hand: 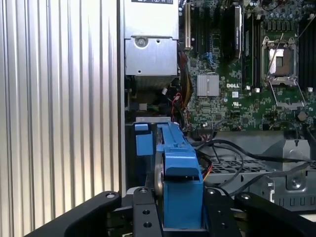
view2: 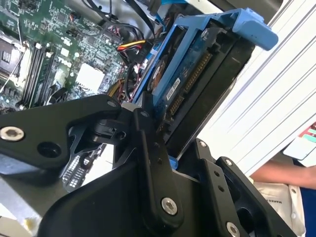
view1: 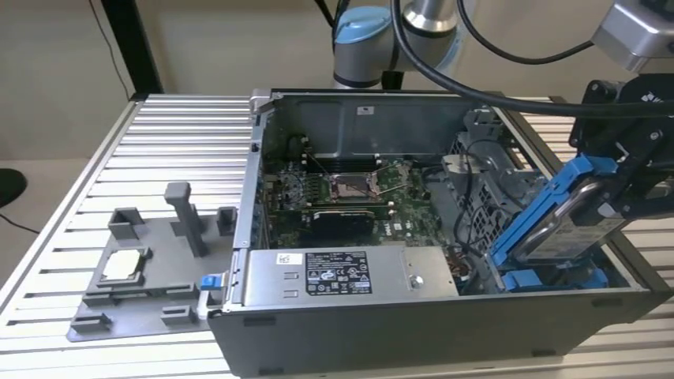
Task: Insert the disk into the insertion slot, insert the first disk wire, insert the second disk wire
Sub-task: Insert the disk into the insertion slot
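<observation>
In the exterior view, the gripper (view1: 632, 185) holds the disk (view1: 560, 212) clamped by its upper end. The blue-framed drive is steeply tilted over the end of the open computer case (view1: 421, 332) on the exterior view's right. Its lower edge dips toward the insertion slot (view1: 487, 207), close to the blue tabs on the case floor, but the drive is not lying flat in the bay. The grey power-supply box (view1: 337, 272) and the motherboard (view1: 348, 189) sit apart from it, on the exterior view's left. In the second wrist view, the gripper (view2: 170, 148) is closed on the disk (view2: 192, 74) from both sides, with one black finger (view2: 148, 138) pressed against the blue carrier. The drive's connector edge looks bare, with a bundle of red, yellow and black wires (view2: 129, 48) lying loose beyond it, and a person's arm (view2: 281, 173) rests at the table's edge. In the first wrist view, the disk (hand: 177, 168) stands edge-on between the closed jaws of the gripper (hand: 180, 210), over the drive bay inside the case and next to the perforated metal of the insertion slot (hand: 256, 165). By this reading the first step is under way but unfinished: the drive has reached the bay but is not seated, and neither disk wire appears to be plugged in.
</observation>
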